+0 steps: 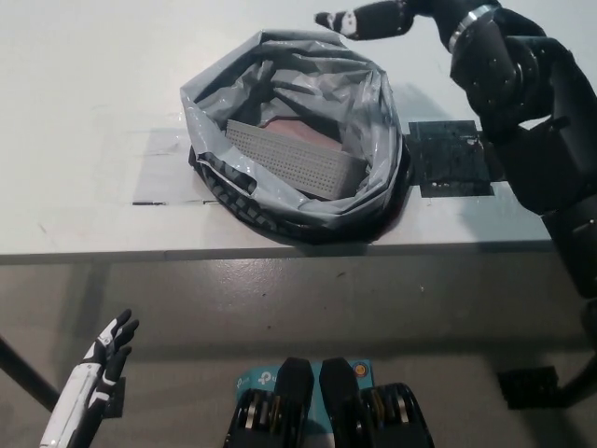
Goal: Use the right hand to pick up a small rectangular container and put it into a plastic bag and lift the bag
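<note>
We see a white table [84,112] filling the upper part of the head view, its front edge running across the middle. On it sits a grey plastic bag [368,131], mouth open upward, its crumpled rim forming a rough ring. Just to the bag's right a dark square patch [452,159] lies flat on the table top.

Our black right arm [541,121] comes up along the right side and bends over the far side of the bag. The right hand [368,19] hangs above the table just past the bag's far rim, fingers stretched out toward picture left and spread apart, gripping nothing.

Inside the bag lies the small rectangular container [294,161], a grey perforated box. Its long axis runs diagonally, from the upper left near the bag's left wall down to the lower right, where its end points at the bag's near right wall. It rests tilted against the folds.

Our white left hand [98,369] rests low at the lower left, below the table edge, fingers loosely apart and empty.
</note>
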Controlling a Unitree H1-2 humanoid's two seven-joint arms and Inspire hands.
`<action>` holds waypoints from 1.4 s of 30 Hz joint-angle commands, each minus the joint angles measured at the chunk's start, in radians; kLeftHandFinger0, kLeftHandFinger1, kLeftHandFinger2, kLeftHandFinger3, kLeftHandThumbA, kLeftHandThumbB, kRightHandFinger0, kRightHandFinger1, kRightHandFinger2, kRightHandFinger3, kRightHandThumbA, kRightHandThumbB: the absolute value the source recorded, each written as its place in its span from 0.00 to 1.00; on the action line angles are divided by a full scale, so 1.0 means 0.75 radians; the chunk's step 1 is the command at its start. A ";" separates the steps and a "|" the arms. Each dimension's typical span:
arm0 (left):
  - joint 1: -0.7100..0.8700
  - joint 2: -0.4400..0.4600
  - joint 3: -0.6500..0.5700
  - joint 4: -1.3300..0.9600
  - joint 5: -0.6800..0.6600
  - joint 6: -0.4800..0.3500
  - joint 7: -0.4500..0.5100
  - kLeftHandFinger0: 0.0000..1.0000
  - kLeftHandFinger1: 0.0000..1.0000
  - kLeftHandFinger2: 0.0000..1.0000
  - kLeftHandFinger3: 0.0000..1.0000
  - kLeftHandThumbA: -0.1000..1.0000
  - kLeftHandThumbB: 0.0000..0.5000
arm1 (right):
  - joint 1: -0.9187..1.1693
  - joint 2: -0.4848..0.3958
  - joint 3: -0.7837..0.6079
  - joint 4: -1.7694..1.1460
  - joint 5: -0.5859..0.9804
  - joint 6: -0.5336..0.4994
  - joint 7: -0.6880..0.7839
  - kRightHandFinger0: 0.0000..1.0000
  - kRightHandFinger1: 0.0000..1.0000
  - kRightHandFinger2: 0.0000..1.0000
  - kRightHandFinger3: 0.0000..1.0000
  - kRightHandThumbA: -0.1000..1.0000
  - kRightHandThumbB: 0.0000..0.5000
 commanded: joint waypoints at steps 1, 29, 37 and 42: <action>-0.012 0.020 0.012 -0.036 -0.008 -0.012 -0.008 1.00 1.00 1.00 1.00 1.00 0.18 | -0.058 -0.032 -0.014 0.095 0.029 0.094 0.036 1.00 1.00 1.00 1.00 0.80 0.81; -0.034 0.021 0.006 -0.031 -0.013 -0.009 -0.013 1.00 1.00 1.00 1.00 1.00 0.20 | -0.021 0.040 0.012 0.375 0.166 0.239 0.204 1.00 1.00 1.00 1.00 0.84 0.93; -0.036 0.019 0.004 -0.031 -0.012 -0.012 -0.012 1.00 1.00 1.00 1.00 1.00 0.21 | -0.024 0.044 0.044 0.430 0.148 0.231 0.184 1.00 1.00 1.00 1.00 0.87 0.93; -0.046 0.019 0.004 -0.030 -0.012 -0.010 -0.012 1.00 1.00 1.00 1.00 1.00 0.21 | -0.038 0.045 0.054 0.461 0.154 0.228 0.178 1.00 1.00 1.00 1.00 0.88 0.95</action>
